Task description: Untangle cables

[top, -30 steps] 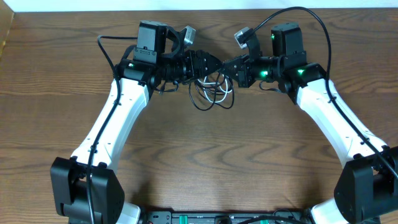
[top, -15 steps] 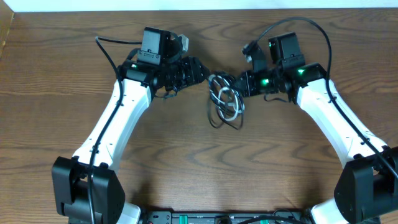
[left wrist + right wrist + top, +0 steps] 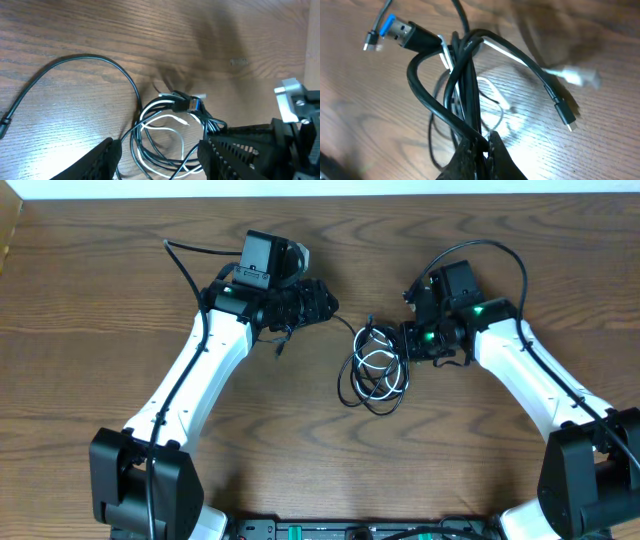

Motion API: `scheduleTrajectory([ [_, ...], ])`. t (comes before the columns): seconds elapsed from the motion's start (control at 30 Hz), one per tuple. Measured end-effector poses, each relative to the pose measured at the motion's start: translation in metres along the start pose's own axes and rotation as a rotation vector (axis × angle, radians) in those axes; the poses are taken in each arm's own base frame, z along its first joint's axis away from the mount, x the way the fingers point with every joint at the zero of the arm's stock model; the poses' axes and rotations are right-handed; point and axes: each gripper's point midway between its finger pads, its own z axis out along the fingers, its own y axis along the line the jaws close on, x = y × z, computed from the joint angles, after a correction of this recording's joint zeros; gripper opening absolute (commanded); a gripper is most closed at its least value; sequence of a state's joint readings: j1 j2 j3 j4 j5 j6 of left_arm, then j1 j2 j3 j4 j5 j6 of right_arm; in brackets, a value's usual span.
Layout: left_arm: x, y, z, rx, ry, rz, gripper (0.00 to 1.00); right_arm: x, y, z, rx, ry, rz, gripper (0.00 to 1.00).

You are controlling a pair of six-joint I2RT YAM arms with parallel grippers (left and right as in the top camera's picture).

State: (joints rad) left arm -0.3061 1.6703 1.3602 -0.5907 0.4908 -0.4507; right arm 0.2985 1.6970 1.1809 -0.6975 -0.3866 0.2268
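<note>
The cables (image 3: 375, 368) hang in one tangled bunch above the counter (image 3: 290, 450), right of centre. Its long axis runs from the far side toward the near edge, and one black strand (image 3: 89, 56) trails off toward the left arm. The right fingers (image 3: 466, 159) are clamped on the black loops near the bunch's far end. The left fingers (image 3: 106, 156) stand apart, holding nothing. A second ago both arms met over the bunch, further left and back; the right has since drawn away with the bunch.
</note>
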Motion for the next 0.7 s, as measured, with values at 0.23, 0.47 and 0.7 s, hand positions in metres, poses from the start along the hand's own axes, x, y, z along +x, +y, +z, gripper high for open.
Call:
scheduleTrajectory([
  [0.23, 0.006, 0.007, 0.015, -0.017, 0.038, -0.009, 0.54, 0.001, -0.011, 0.003, 0.054, -0.009, -0.014, 0.01],
  [0.47, 0.016, -0.004, 0.026, -0.02, 0.056, 0.029, 0.55, -0.01, -0.001, 0.0, -0.02, -0.043, -0.065, 0.01],
  [0.7, 0.014, -0.002, 0.026, -0.033, 0.049, 0.032, 0.55, -0.051, 0.023, -0.035, -0.172, -0.141, -0.095, 0.01],
])
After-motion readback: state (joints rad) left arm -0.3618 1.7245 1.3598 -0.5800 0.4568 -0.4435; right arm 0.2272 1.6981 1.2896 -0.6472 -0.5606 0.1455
